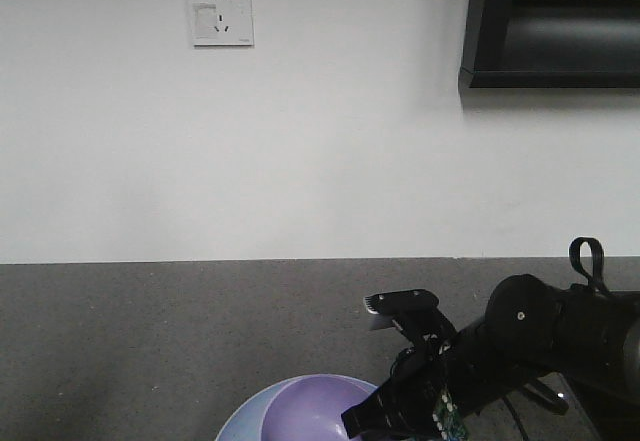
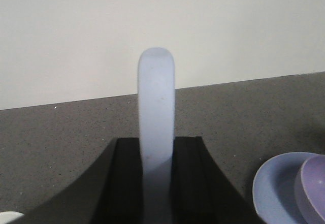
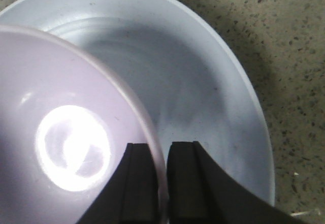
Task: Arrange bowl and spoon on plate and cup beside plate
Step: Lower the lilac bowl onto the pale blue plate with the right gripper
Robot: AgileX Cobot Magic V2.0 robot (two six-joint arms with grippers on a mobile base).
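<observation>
In the front view we see the right gripper (image 1: 378,416) reaching in from 3 o'clock to the lavender bowl (image 1: 315,406). The bowl sits over the pale blue plate (image 1: 232,426) at 6 o'clock. Both are cut off by the frame, and the fingers are too dark here to read. In the left wrist view the left gripper (image 2: 157,145) is closed tight on the spoon (image 2: 157,92), whose long axis runs straight out from the fingers towards 12 o'clock. Plate and bowl lie low at 4 o'clock from it, well apart, so we judge this arm must swing that way to lay the spoon down. A pale sliver (image 2: 9,217) at 7 o'clock may be the cup, but we cannot tell. In the right wrist view the two fingers (image 3: 139,183) pinch the bowl's rim at 6 o'clock, with only the rim between them. Bare plate shows from 12 to 4 o'clock. Whether the bowl already rests on the plate is hidden.
</observation>
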